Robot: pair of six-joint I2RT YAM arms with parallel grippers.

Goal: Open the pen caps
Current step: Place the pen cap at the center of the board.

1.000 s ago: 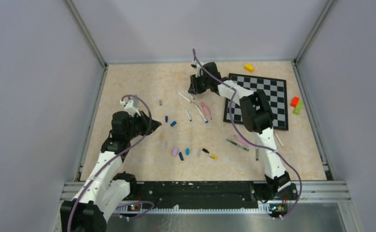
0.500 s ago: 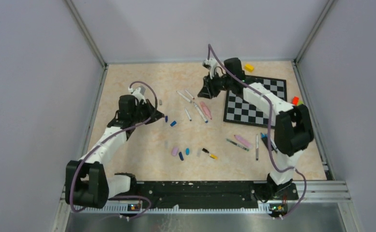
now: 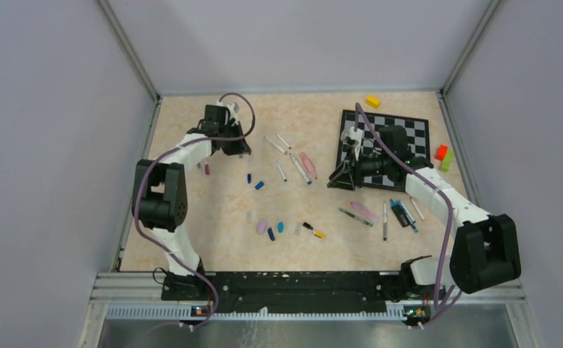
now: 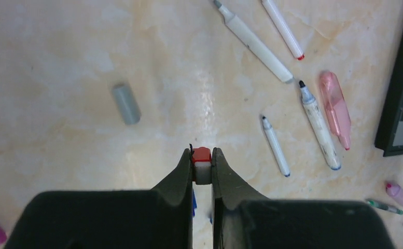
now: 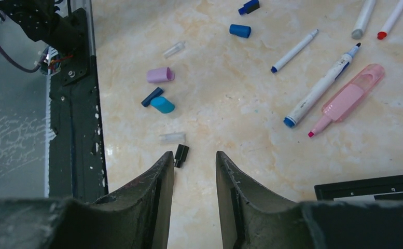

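Note:
My left gripper (image 4: 202, 155) is shut on a small white cap with a red end (image 4: 202, 154), held above the table at the far left (image 3: 239, 148). A grey cap (image 4: 125, 104) lies just ahead of it to the left. My right gripper (image 5: 194, 155) is open and empty, raised over the table at the chessboard's near-left corner (image 3: 336, 180). Before it lie a black cap (image 5: 181, 155), a clear cap (image 5: 172, 137), a light blue cap (image 5: 162, 105), a navy cap (image 5: 152, 97) and a lilac cap (image 5: 160, 75). Uncapped pens (image 4: 318, 124) and a pink highlighter (image 4: 335, 109) lie mid-table.
A chessboard (image 3: 409, 138) lies at the back right, with a yellow block (image 3: 373, 101) behind it and red and green blocks (image 3: 443, 156) at its right. Several pens (image 3: 385, 221) lie near the right arm. A magenta cap (image 3: 206, 169) lies at the left. The black base rail (image 5: 74, 104) borders the near edge.
My left arm has swung from the near left toward the far left of the table. My right arm has swung from the far middle toward the near side and right, to the chessboard's near-left corner.

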